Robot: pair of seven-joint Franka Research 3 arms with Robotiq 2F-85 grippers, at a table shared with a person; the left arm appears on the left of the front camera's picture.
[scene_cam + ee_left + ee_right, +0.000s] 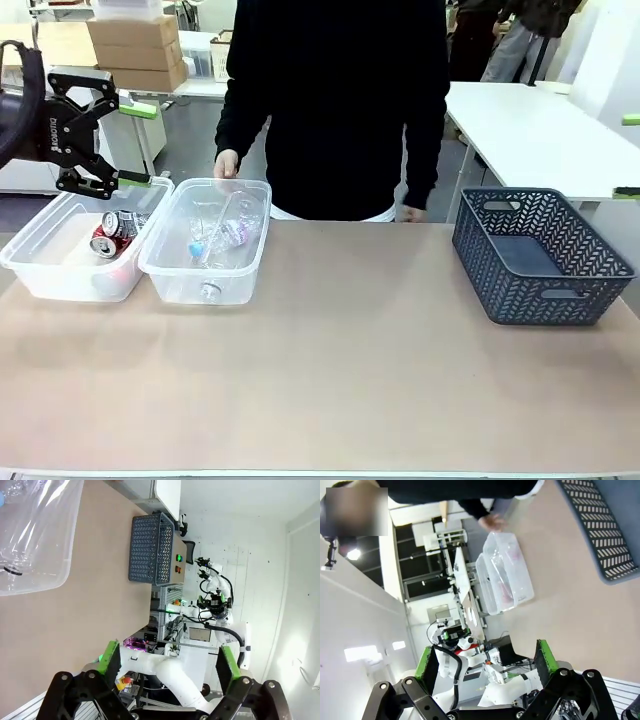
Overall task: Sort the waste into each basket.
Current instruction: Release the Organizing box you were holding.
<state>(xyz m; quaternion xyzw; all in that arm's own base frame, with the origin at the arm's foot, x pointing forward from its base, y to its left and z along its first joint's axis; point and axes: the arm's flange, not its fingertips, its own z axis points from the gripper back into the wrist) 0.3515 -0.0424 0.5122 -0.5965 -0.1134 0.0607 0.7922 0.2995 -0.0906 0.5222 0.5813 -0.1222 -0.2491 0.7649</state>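
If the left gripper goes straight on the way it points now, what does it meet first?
The left gripper is open and points sideways above the table. Its wrist view suggests free air first; the dark lattice basket lies well off that line, though depth is unclear.

Two tubs side by side at worktop (pixel 330 380) far left, cans (pixel 113 234) in left tub (pixel 50 262), bottles (pixel 222 240) in right tub (pixel 180 278), lattice basket (pixel 540 256) far right, person's hand (pixel 226 163) behind right tub, left gripper (pixel 128 140) raised high at far left.

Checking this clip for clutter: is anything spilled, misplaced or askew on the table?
Nothing stands out. The cans lie in the left clear tub, the bottles in the right clear tub, and the grey basket sits upright.
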